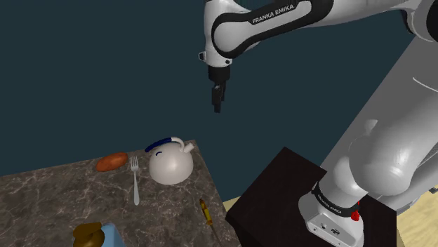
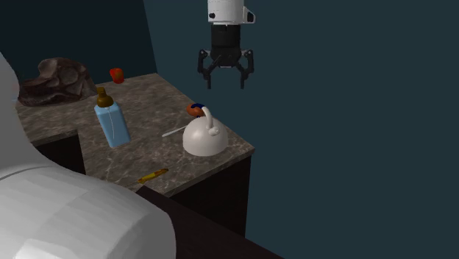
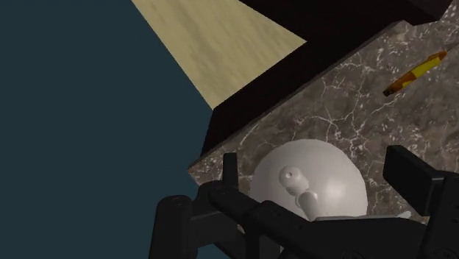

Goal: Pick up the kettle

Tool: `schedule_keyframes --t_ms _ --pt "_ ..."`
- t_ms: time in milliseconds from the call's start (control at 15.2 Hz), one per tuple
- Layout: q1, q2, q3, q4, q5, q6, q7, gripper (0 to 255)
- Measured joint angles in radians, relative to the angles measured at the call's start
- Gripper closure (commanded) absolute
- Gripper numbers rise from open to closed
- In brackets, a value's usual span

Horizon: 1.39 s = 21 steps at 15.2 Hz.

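The kettle [image 1: 170, 165] is standing upright at the corner of the counter [image 1: 56, 196], just beside the edges. Its spout is pointing toward that corner, and its blue handle is arching across the top. The end effector [image 2: 226, 82] is hovering above the kettle, apart from it, with its fingers released and grasping nothing.

White arm [image 1: 382, 158], dark joints, "FRANKA EMIKA" lettering — all-black claw [image 2: 226, 82]
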Motion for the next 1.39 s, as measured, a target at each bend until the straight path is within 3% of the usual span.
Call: schedule_keyframes --t_ms 924,1386 --pt "0.103 0.469 0.085 0.271 -0.157 0.142 -0.195 0" --pt "0.121 0.554 0.089 0.283 -0.188 0.206 -0.198 0"
